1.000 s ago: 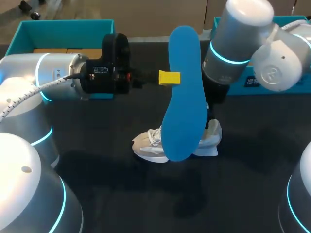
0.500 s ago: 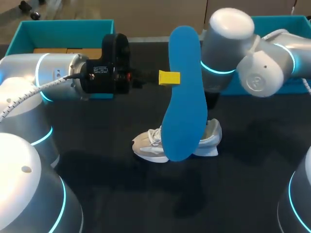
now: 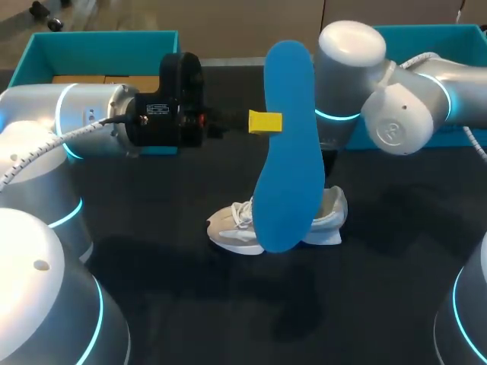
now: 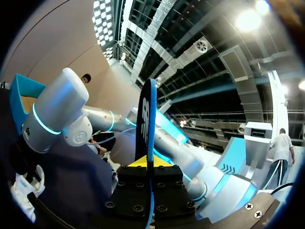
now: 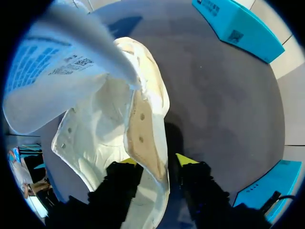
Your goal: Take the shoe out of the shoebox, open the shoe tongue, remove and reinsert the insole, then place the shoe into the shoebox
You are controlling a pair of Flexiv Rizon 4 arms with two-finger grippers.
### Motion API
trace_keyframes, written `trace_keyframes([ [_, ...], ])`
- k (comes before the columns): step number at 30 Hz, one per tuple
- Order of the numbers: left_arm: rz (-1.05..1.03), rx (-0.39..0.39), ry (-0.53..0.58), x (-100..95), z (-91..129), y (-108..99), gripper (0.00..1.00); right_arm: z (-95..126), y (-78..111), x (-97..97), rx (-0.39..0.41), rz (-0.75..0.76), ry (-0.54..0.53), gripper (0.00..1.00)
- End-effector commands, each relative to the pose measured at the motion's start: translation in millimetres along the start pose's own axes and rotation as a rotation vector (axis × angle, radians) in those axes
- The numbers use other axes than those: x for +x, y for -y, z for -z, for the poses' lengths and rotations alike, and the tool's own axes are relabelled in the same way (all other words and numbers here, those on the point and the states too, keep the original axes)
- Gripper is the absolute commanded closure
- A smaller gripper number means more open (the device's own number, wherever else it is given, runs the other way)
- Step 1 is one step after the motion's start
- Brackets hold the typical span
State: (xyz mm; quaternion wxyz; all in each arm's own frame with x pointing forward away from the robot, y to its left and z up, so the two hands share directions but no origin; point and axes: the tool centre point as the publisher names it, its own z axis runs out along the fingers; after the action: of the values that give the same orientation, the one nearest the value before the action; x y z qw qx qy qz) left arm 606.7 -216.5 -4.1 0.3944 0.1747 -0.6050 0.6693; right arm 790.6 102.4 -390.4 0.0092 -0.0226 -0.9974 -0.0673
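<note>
1. So, your left gripper (image 3: 265,122) is clamped on the blue insole (image 3: 285,152), with yellow tips on both faces of it. It comes in from the left side and holds the insole up in the air over the middle of the table (image 3: 152,266).
2. From the left wrist view you see that insole (image 4: 148,119) edge-on, standing straight up out of the closed left gripper (image 4: 148,162).
3. The insole hangs on its long axis. Its lower end sits over the white shoe (image 3: 228,226) and hides the shoe's middle from the head camera.
4. The shoe lies on the table mid-scene, toe to the left and heel to the right, well apart from both teal boxes.
5. Your right gripper (image 5: 157,162) is down at the heel end. One finger is inside the shoe (image 5: 109,124) and one outside, pinching the heel wall between them.
6. Ahead of that gripper the tongue (image 5: 52,81) sticks up out of the opening.
7. The teal shoebox (image 3: 99,42) sits at the far left.
8. Another teal box (image 3: 449,34) is at the far right, behind your right arm.
</note>
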Motion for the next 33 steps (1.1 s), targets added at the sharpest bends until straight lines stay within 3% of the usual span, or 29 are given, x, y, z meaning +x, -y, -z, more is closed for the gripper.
trace_keyframes([
  [1,-0.001,0.001,-0.002,-1.5,-1.6,0.0,1.00,-6.8,-1.8,-0.6,0.005,-0.003,-0.011,1.00],
  [10,-0.001,0.001,-0.002,-1.5,-1.6,0.0,1.00,-4.8,-2.9,3.5,0.014,-0.015,-0.031,1.00],
  [16,-0.001,0.001,-0.002,-1.5,-1.6,0.0,1.00,13.2,-7.0,13.2,-0.052,-0.073,-0.053,1.00],
  [24,-0.001,0.001,-0.002,-1.5,-1.6,0.0,1.00,29.3,-10.2,28.8,-0.062,-0.145,-0.147,1.00],
  [28,-0.001,0.001,-0.002,-1.5,-1.6,0.0,1.00,34.8,-12.9,35.4,-0.104,-0.201,-0.177,1.00],
  [33,-0.001,0.001,-0.002,-1.5,-1.6,0.0,1.00,32.6,-19.2,41.5,-0.209,-0.305,-0.140,1.00],
])
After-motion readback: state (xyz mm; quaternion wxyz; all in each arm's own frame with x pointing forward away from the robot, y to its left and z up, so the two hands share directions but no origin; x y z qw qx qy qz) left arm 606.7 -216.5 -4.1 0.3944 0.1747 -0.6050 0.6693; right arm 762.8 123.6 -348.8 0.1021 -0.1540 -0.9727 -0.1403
